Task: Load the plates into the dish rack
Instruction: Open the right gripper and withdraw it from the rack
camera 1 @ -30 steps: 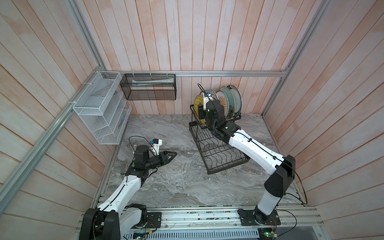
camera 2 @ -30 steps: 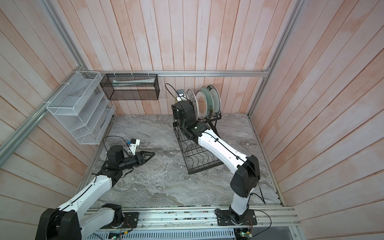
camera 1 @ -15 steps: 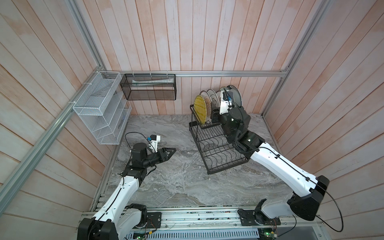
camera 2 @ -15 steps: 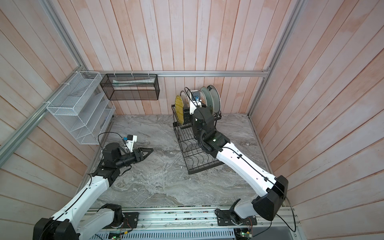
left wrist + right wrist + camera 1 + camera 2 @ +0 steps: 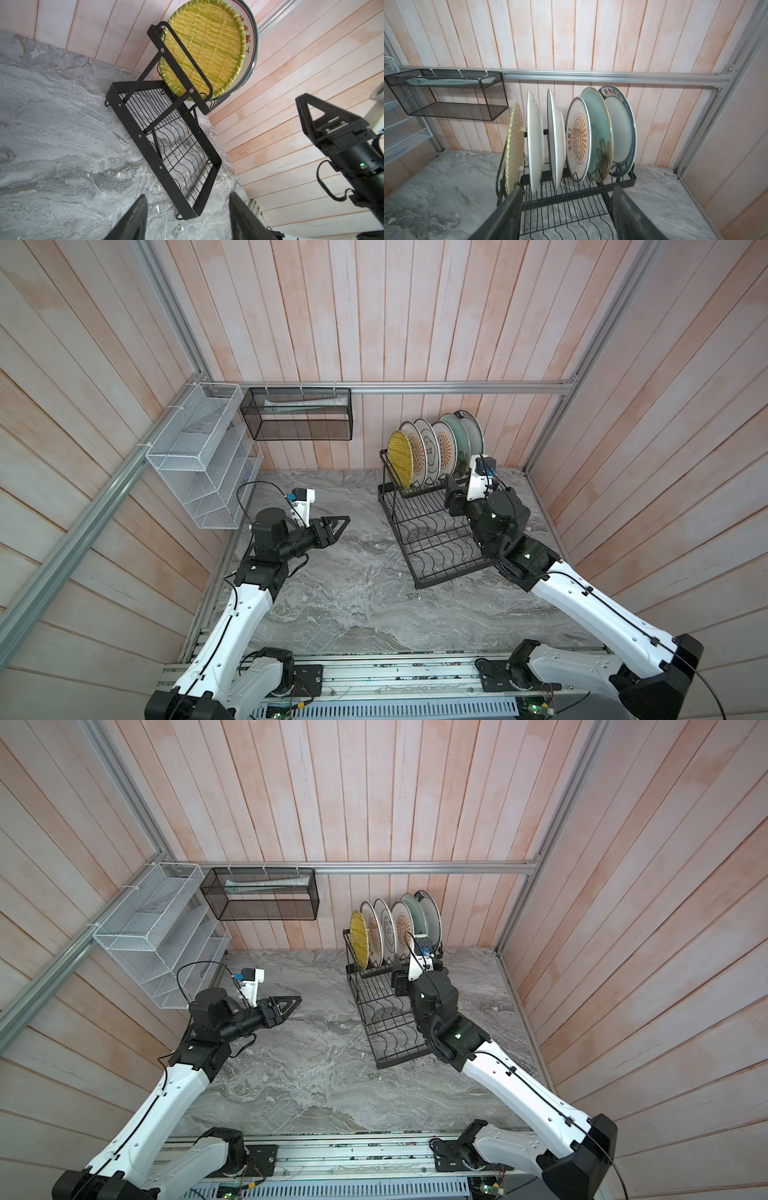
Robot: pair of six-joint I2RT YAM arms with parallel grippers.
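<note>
Black dish rack (image 5: 149, 151) at the surface's back edge holds six plates (image 5: 579, 137) upright — left gripper (image 5: 187, 195), right gripper (image 5: 568, 188) both spread, empty

Plates (image 5: 436, 450) in rack (image 5: 451, 575), upr tier

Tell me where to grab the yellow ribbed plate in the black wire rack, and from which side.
Pinch the upper rim of the round yellow ribbed plate, coming from above and straddling both faces. It stands on edge in the black wire dish rack; the rack's end frame crosses its lower part, and a white plate stands close behind.
</note>
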